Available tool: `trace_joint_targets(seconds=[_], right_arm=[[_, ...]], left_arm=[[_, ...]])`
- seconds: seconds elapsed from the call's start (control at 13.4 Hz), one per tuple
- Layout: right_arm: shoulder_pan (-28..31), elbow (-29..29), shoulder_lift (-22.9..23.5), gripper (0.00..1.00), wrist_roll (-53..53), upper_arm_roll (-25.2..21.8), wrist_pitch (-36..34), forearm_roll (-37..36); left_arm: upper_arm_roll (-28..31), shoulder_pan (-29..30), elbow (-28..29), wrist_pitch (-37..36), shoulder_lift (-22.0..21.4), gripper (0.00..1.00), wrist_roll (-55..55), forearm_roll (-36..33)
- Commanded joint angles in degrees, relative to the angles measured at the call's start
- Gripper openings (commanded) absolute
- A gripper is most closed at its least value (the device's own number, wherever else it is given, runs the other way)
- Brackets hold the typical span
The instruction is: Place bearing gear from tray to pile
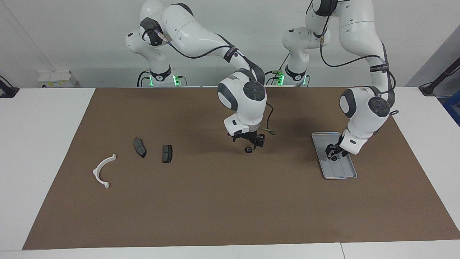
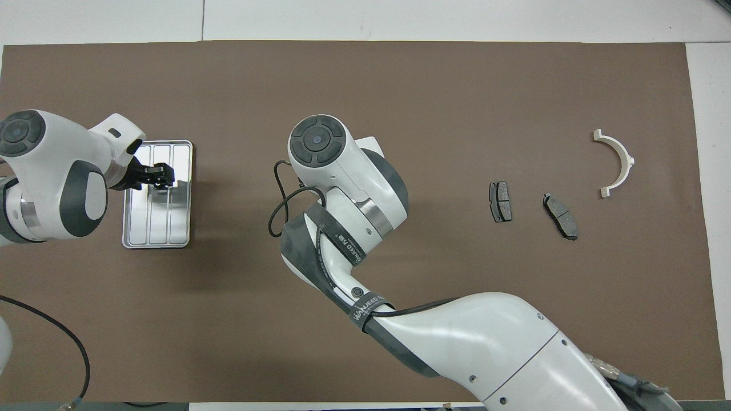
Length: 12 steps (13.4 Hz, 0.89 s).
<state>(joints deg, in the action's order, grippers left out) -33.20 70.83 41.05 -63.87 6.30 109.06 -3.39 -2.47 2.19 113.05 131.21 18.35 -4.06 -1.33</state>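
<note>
The silver-grey tray [image 1: 341, 171] lies on the brown mat at the left arm's end; it also shows in the overhead view [image 2: 165, 228]. My left gripper [image 1: 332, 154] is low over the tray, right at a small dark bearing gear [image 1: 334, 158]; in the overhead view the gripper [image 2: 160, 174] covers that gear. A second bearing gear [image 1: 248, 150] lies on the mat mid-table. My right gripper [image 1: 248, 143] is open just above it, not touching. The pile is a white bracket [image 1: 102, 172] and two dark pads [image 1: 139, 147] [image 1: 167, 153] at the right arm's end.
The brown mat [image 1: 230, 208] covers most of the white table. In the overhead view the right arm's wrist [image 2: 342, 182] hides its gripper and the mid-table gear. The bracket [image 2: 617, 162] and the pads [image 2: 500, 201] [image 2: 560, 208] show there.
</note>
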Motion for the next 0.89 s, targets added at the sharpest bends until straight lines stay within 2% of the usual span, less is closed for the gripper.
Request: trace_joint_targets(seconds=[0.0, 0.3, 0.67, 0.82], right_arm=[[-0.29, -3.77, 2.71, 1.0, -1.08, -0.14, -0.95, -0.91], [-2.22, -4.38, 5.09, 1.0, -1.95, -0.5, -0.78, -1.0], [-3.53, -3.68, 5.62, 1.0, -3.09, -0.23, -0.69, -0.83], [-3.8, -2.54, 5.53, 1.0, -4.32, -0.23, 1.75, -0.82]], left_arm=[[-0.34, 0.45, 1.03, 1.95, 0.02, 0.62, 0.54, -0.51], [-0.34, 0.54, 1.03, 2.21, 0.11, 0.6, 0.54, -0.51], [-0.34, 0.62, 1.03, 2.65, 0.72, 0.58, 0.54, -0.51], [-0.34, 0.54, 1.03, 2.65, 0.72, 0.55, 0.54, -0.42]])
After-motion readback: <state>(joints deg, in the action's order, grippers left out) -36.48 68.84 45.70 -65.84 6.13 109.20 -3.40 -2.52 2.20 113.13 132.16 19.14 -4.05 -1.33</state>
